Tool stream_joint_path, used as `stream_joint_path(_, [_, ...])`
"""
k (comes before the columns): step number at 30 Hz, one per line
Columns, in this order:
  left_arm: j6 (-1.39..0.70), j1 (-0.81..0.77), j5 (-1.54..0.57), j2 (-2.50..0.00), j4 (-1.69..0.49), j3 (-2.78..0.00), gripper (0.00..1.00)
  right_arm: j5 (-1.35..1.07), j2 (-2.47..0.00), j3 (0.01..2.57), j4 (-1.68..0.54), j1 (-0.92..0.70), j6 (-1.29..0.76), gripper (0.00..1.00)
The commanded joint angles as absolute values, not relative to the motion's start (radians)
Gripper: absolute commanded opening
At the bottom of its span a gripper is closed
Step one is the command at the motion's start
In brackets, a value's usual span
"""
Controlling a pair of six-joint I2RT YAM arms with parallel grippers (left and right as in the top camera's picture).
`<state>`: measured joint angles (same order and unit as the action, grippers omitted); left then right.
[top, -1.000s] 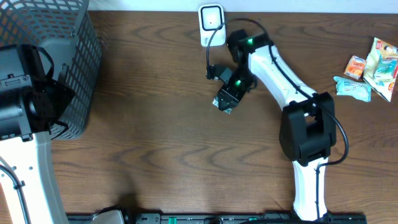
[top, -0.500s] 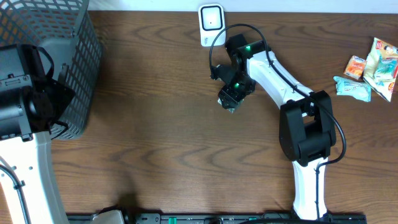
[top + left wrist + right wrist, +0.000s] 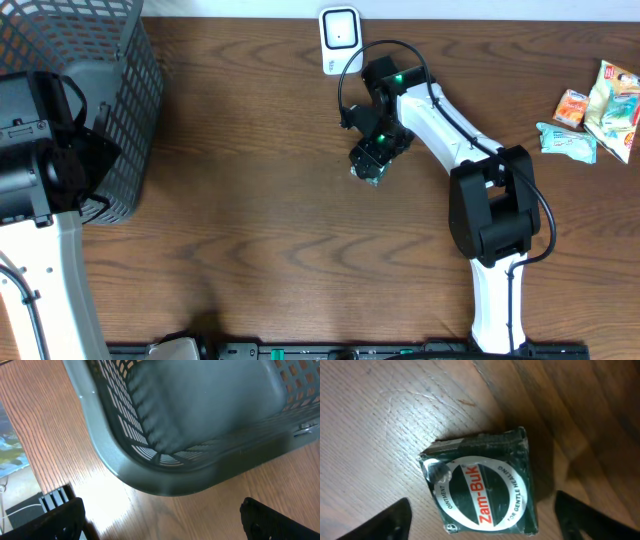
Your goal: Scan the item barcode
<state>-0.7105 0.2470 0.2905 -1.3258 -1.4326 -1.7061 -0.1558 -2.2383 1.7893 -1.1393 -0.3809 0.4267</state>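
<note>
The item is a small dark green Zam-Buk ointment box [image 3: 481, 486]. It lies flat on the wooden table, label up, with no barcode showing. My right gripper [image 3: 484, 521] is open just above it, one finger on each side [image 3: 385, 522] and a gap between each finger and the box. From overhead the right gripper [image 3: 369, 160] and the box [image 3: 364, 174] sit below the white barcode scanner [image 3: 339, 36] at the table's back edge. My left gripper [image 3: 162, 520] is open and holds nothing, beside the grey basket [image 3: 165, 467].
The grey mesh basket [image 3: 110, 90] stands at the back left, with the left arm [image 3: 35, 150] against it. Several snack packets [image 3: 600, 110] lie at the far right. The right arm's base [image 3: 490, 215] stands right of centre.
My right gripper's jaws have spread wider and let go of the box, which now rests on the table. The right arm shifted slightly down and right. The left arm is unchanged.
</note>
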Motion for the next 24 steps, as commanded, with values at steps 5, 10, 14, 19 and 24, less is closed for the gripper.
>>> stream_joint_path(5, [-0.719,0.252,0.300,-1.319,-1.435,-1.705,0.98,-0.105,-2.244,1.752,-1.139,-0.388,0.599,0.84])
stream_joint_path(10, [-0.719,0.252,0.300,-1.319,-1.435,-1.705,0.98,-0.103,-2.244,1.753,-1.118,-0.387,0.494,0.66])
stream_joint_path(14, [-0.720,0.252,0.300,-1.319,-1.435,-1.705,0.98,-0.076,-2.230,1.782,-1.128,-0.386,0.229,0.70])
stream_joint_path(19, [-0.719,0.252,0.300,-1.319,-1.435,-1.705,0.98,-0.076,-2.176,1.841,-1.182,-0.383,-0.090,0.79])
stream_joint_path(24, [-0.720,0.252,0.300,-1.319,-1.435,-1.705,0.98,-0.360,-2.115,1.844,-1.237,-0.387,-0.270,0.99])
